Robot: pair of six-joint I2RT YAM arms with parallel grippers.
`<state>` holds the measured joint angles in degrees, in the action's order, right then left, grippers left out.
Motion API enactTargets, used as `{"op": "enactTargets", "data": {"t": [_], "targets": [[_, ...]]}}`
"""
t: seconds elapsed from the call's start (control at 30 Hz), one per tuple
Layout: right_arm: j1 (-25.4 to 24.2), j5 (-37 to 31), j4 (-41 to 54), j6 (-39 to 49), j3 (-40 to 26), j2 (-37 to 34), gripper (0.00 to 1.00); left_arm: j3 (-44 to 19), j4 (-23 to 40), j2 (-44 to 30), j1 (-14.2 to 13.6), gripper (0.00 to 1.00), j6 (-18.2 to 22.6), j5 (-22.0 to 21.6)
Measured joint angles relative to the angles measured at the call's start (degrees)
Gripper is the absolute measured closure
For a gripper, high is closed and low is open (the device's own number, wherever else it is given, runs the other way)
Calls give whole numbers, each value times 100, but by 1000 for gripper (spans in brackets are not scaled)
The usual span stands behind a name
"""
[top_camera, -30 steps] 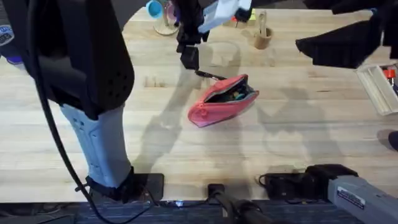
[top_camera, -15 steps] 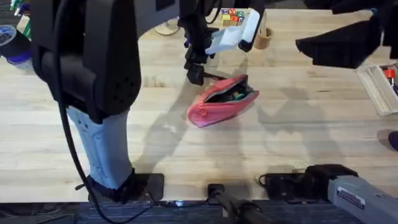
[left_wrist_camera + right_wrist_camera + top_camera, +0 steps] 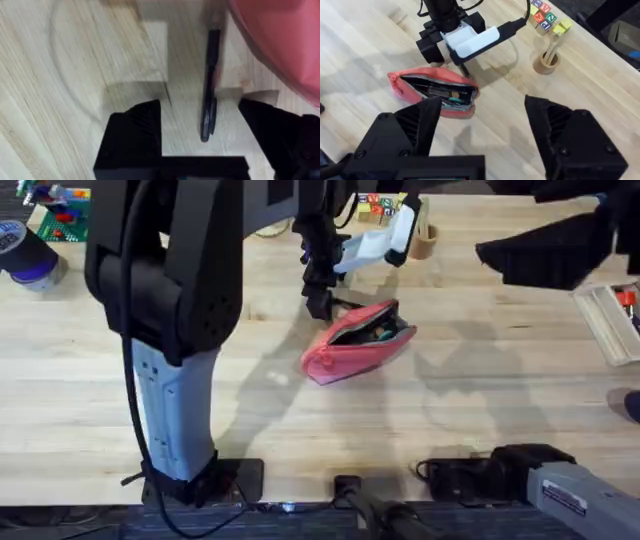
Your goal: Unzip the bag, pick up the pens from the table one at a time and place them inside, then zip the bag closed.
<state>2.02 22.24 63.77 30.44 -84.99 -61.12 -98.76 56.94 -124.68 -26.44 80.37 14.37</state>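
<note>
Bag point(image 3: 358, 340) unzipped, lying mid worktop point(image 3: 480, 400), contents visible inside. Black pen point(image 3: 209, 87) flat on worktop just beside bag. Left end effector point(image 3: 200, 132) released, fingers straddling pen. Right end effector point(image 3: 482, 132) released, hovering above worktop.

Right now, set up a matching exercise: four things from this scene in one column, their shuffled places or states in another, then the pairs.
Things
1. bag
2. pen
3. left tool
4. right tool

States
A. lying on the table between two open fingers
B. open, raised above the table, holding nothing
C. unzipped, with items inside
D. open, lowered to the table beside the bag

Pairs: 1-C, 2-A, 3-D, 4-B
</note>
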Motion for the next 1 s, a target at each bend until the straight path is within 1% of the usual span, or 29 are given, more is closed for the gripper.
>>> {"op": "enactTargets", "data": {"t": [0.17, 0.3, 0.53, 0.57, 0.63, 0.83, 0.87, 0.9, 1.0], "targets": [[0, 0, 0, 0, 0, 0, 6, -56, 59, -50, 11, 51, -150, -4], [0, 0, 0, 0, 0, 0, 6, -64, 123, -52, -2, 122, -197, -57], [0, 0, -6, 0, 0, 0, 6, -90, 201, -53, -109, 140, -239, -268], [0, 0, -19, 0, 0, 0, 6, -90, 223, -53, -123, 175, -237, -291], [0, 0, -46, 0, 0, 0, 6, -90, 300, -53, -150, 296, -241, -325], [0, 0, -55, 0, 0, 0, 5, -88, 466, -51, -226, 847, -255, -338], [0, 0, -57, 0, 0, 0, 5, -90, 470, -47, -232, 925, -255, -311], [0, 0, -57, 0, 0, 0, 5, -90, 468, -40, -243, 942, -271, -308], [0, 0, -57, 0, 0, 0, 6, -90, 466, -40, -249, 944, -285, -304]]}}
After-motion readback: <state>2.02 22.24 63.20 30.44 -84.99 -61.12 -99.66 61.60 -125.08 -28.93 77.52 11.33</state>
